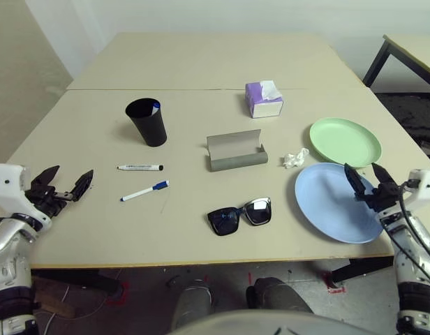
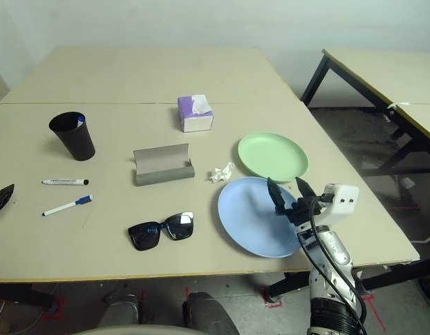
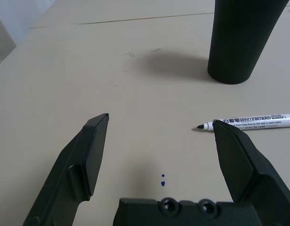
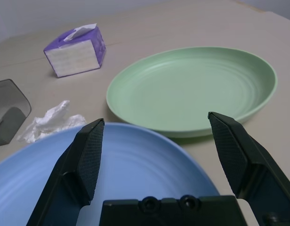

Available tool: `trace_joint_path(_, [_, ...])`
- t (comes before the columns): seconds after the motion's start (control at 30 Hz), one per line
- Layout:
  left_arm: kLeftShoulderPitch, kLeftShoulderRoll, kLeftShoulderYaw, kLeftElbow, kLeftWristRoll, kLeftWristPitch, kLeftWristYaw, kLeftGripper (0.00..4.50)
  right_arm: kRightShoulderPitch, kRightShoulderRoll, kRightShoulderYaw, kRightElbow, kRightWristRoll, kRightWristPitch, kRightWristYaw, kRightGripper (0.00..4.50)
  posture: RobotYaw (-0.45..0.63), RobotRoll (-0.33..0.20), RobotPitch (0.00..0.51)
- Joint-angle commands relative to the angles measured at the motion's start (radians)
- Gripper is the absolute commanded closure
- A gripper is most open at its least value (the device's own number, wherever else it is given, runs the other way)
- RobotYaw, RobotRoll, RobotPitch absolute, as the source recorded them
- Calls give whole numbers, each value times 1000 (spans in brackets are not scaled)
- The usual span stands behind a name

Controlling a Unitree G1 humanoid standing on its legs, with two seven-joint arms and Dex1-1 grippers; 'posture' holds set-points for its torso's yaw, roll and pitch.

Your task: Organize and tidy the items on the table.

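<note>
On the pale beige table (image 1: 201, 70) lie a white marker with a black cap (image 1: 139, 167) and one with a blue cap (image 1: 144, 190), left of centre. Black sunglasses (image 1: 239, 215) rest near the front edge. An open grey glasses case (image 1: 236, 152) sits in the middle, and a crumpled white tissue (image 1: 294, 159) to its right. A light green plate (image 1: 345, 142) and a light blue plate (image 1: 334, 202) lie at the right. My left gripper (image 1: 63, 183) hovers open at the table's left edge, short of the markers. My right gripper (image 1: 367, 180) is open above the blue plate's right rim.
A black cup (image 1: 147, 122) stands left of centre behind the markers. A purple tissue box (image 1: 263, 99) sits behind the case. A seam crosses the far table. A smaller black-legged table (image 2: 382, 70) stands off to the right.
</note>
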Motion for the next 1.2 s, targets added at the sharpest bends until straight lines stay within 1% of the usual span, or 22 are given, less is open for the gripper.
trace_joint_path(0.03, [-17,1,-4,26,-1,-1,-8,28,21,3,-2,-17,9,4,-6,0,-37,0,68])
trace_joint_path(0.2, [-37,-15,-16,26,-1,-13,-15,28,13,-21,-16,5,15,6,4,0,-19,0,82])
trace_joint_path(0.37, [-33,-6,2,73,-5,-40,-38,28,4,-34,-8,13,14,9,9,0,-11,0,84])
trace_joint_path(0.57, [-23,-16,-1,140,3,-87,-50,28,5,-56,-17,11,18,11,21,0,-16,0,77])
trace_joint_path(0.63, [-24,-16,2,163,0,-94,-52,28,5,-64,-28,12,19,16,12,0,-30,0,86])
trace_joint_path(0.77, [-26,-13,-6,186,3,-111,-66,28,2,-84,-36,18,23,22,20,0,-39,0,88])
trace_joint_path(1.0, [-38,-9,-15,173,-7,-97,-91,28,16,-102,-46,21,27,17,22,0,-46,0,88])
trace_joint_path(1.1, [-41,-3,-17,157,-41,-84,-169,28,18,-109,-49,21,30,18,24,0,-46,0,86])
trace_joint_path(1.2, [-42,15,-26,123,-97,-56,-314,28,16,-119,-54,28,33,20,29,0,-40,0,86])
